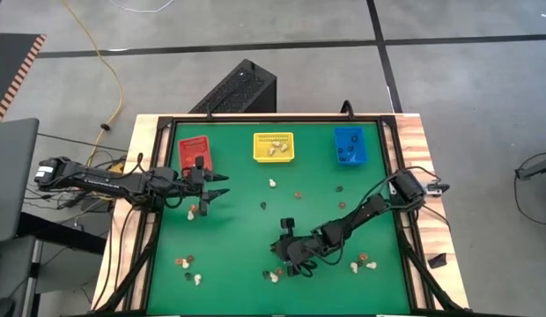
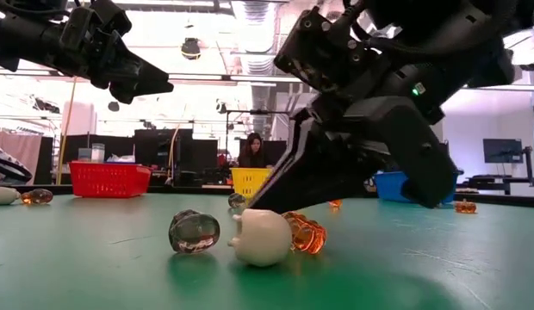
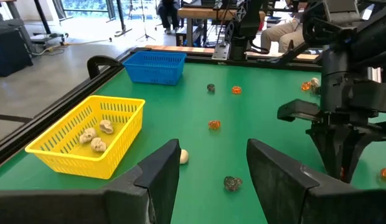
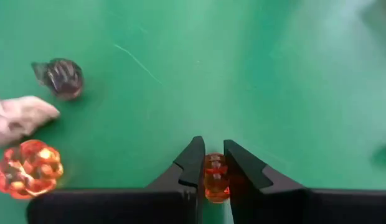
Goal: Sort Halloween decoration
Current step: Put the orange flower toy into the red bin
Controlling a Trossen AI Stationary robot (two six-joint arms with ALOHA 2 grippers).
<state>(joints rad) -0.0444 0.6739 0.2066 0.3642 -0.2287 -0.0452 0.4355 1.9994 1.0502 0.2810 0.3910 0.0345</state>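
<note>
Small Halloween trinkets in cream, orange and dark tones lie scattered over the green mat [image 1: 255,220]. My right gripper [image 4: 216,163] is low over the mat near its front middle [image 1: 289,262], shut on an orange trinket [image 4: 216,177]. Beside it lie another orange trinket [image 4: 28,169], a cream one [image 4: 18,117] and a dark clear one [image 4: 59,78]. My left gripper [image 3: 213,149] hovers open over the mat's left part [image 1: 216,189], in front of the red bin [image 1: 195,151], with nothing between its fingers. My right gripper pinches the orange trinket's two opposite sides [image 4: 216,171] between its two fingers, near their free ends. The fingers slant down toward the mat from the table's right. Whether the trinket is off the mat I cannot tell.
A yellow bin [image 1: 273,147] with cream trinkets and a blue bin [image 1: 350,145] with dark ones stand beside the red bin along the far edge. More trinkets lie at the near left [image 1: 187,264], near right [image 1: 363,262] and mid-mat [image 1: 295,192]. A raised black frame [image 1: 392,176] rims the mat.
</note>
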